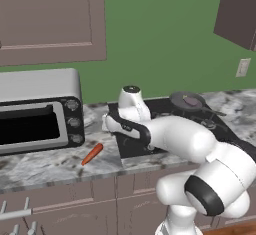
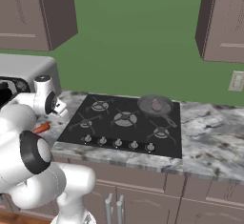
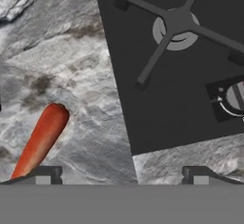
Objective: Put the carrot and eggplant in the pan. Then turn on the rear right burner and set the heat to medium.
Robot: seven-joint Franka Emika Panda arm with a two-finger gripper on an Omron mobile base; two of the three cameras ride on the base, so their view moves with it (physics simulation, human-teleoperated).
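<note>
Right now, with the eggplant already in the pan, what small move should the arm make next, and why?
Probably shift the open gripper sideways over the carrot and lower: it lies on the counter beside the cooktop, off-center by one fingertip, while the eggplant sits in the pan.

Carrot (image 3: pixel 40 139) on counter (image 3: pixel 71 75), beside left fingertip of claw (image 3: pixel 121 174). Cooktop (image 3: pixel 181 61) ahead and right. Eggplant (image 1: pixel 191 100) in pan (image 1: pixel 186 101), on far burner.

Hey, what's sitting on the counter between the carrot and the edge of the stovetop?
Nothing: in the hand view, bare marbled counter separates the carrot from the black cooktop's edge. The left base view shows the same.
</note>
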